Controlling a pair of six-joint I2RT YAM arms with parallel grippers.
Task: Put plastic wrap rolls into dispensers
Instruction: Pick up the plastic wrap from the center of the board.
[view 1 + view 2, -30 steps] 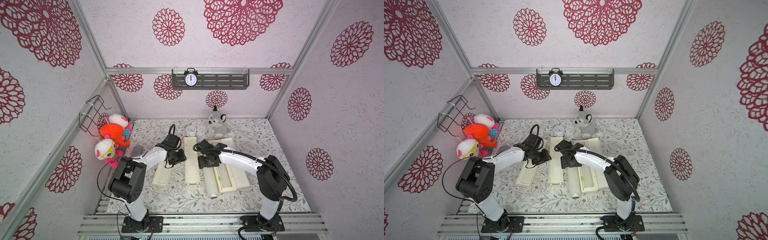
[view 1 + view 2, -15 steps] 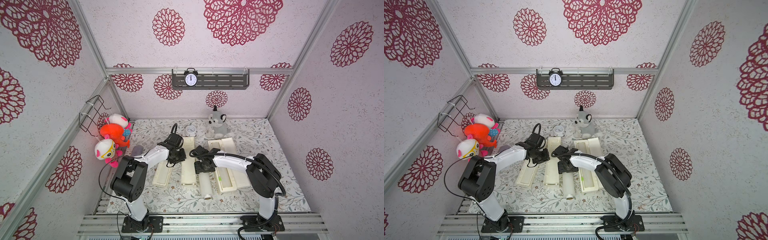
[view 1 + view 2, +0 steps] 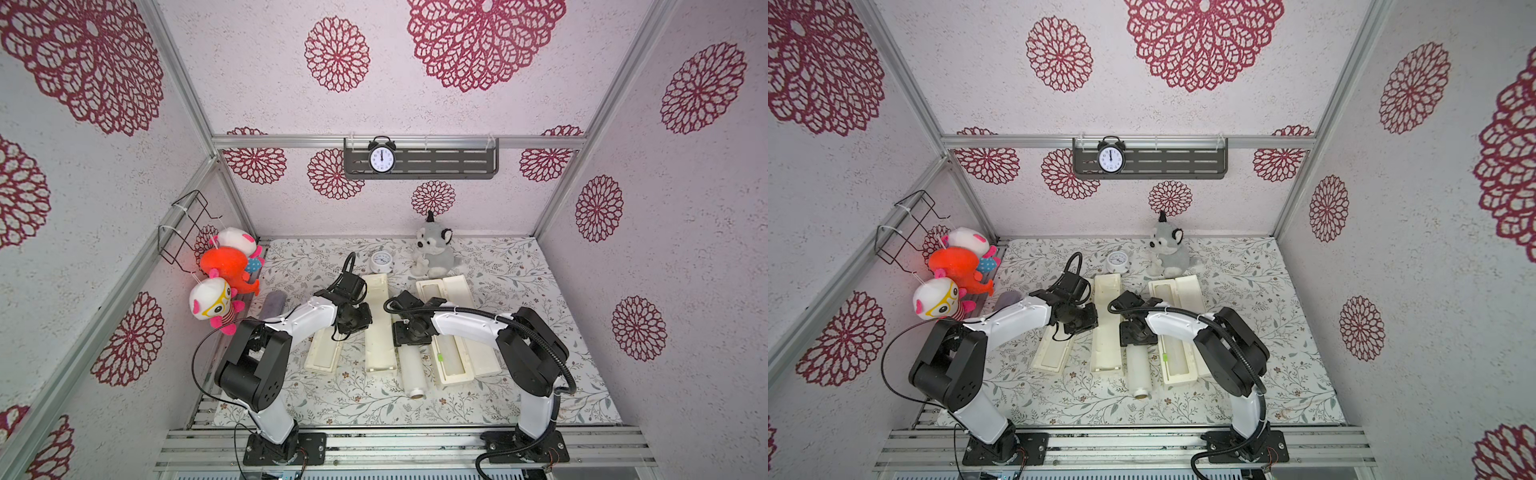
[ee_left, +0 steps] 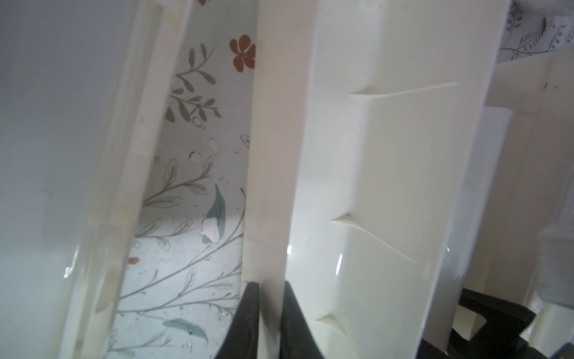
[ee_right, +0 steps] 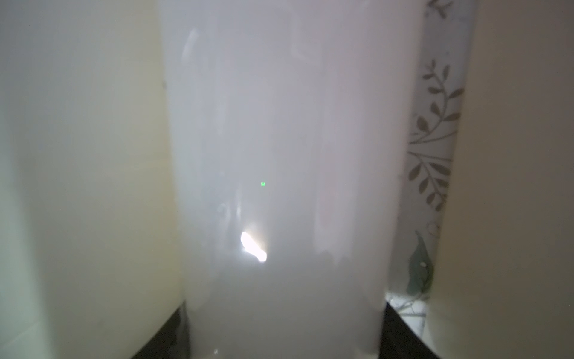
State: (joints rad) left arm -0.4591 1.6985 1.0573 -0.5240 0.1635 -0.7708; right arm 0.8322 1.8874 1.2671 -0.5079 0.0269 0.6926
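Note:
One plastic wrap roll (image 3: 411, 370) (image 3: 1139, 370) lies on the mat between two cream dispensers. My right gripper (image 3: 409, 332) (image 5: 284, 326) is over its far half, and its black fingers (image 5: 174, 335) press both sides of the roll (image 5: 279, 155). To the roll's right lies an open dispenser (image 3: 446, 361) with a green slider, its lid beside it. The long middle dispenser part (image 3: 379, 320) (image 3: 1106, 332) lies to the roll's left. My left gripper (image 3: 355, 320) (image 4: 269, 298) is shut on that part's thin side wall (image 4: 273, 155). A separate cream tray part (image 3: 322, 349) lies further left.
A grey plush husky (image 3: 434, 253) and a small white clock (image 3: 381, 262) stand at the back of the mat. Plush toys (image 3: 224, 270) hang at the left wall above a grey-purple cylinder (image 3: 272, 303). The side walls stand close.
My left jaws have closed onto the middle dispenser's wall. The right gripper and the roll have shifted left, away from the right dispenser. The middle part has slid slightly left.

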